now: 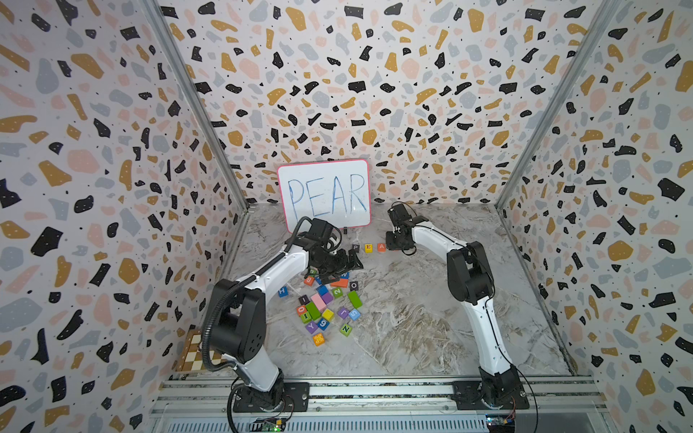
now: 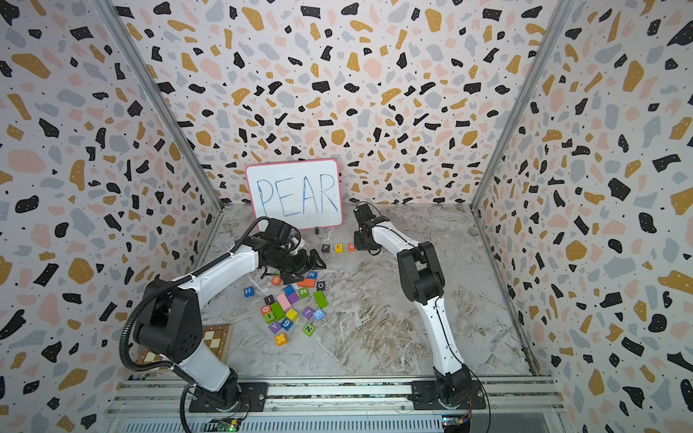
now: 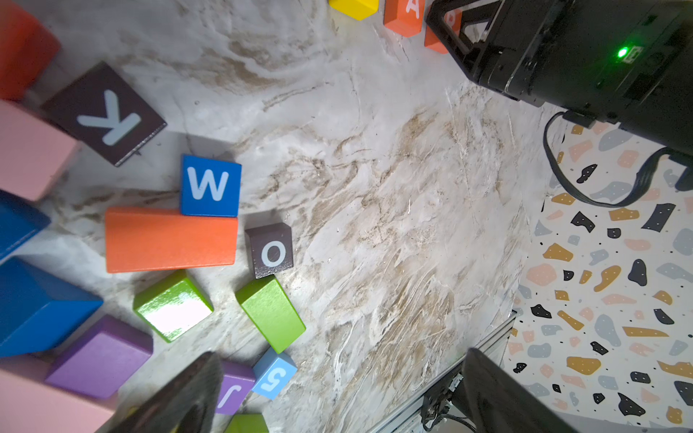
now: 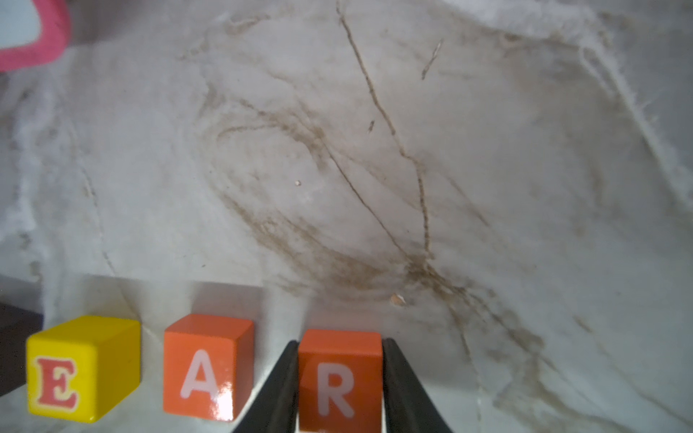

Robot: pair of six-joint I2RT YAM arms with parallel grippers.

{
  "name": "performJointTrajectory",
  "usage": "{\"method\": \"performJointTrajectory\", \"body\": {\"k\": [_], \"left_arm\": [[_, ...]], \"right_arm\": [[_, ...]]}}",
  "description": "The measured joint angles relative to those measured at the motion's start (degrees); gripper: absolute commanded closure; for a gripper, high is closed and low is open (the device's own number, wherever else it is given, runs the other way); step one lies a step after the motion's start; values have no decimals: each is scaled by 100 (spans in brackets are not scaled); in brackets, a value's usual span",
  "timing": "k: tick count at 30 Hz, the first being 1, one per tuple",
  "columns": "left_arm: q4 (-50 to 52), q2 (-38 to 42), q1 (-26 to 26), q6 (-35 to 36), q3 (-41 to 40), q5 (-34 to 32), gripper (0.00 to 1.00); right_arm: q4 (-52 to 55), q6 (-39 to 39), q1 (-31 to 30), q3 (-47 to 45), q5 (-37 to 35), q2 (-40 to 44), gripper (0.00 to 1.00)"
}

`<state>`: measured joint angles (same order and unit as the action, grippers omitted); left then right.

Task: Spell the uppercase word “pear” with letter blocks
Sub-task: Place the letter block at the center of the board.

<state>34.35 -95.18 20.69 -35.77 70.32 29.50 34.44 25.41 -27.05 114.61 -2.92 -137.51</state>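
Cube R (image 4: 339,378) glossy, tabletop (image 4: 375,168) marbled.

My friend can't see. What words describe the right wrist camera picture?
Two black fingers press against both sides of an orange-red cube with a white R, standing on a marble tabletop. Beside it in a row stand an orange cube with a white A and a yellow cube with a red E.
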Motion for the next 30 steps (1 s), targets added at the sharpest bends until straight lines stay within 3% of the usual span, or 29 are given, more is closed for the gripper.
{"method": "performJointTrajectory", "body": {"k": [30], "left_arm": [[2, 0, 0, 0, -2, 2, 1]], "right_arm": [[9, -2, 74, 22, 55, -2, 67]]}}
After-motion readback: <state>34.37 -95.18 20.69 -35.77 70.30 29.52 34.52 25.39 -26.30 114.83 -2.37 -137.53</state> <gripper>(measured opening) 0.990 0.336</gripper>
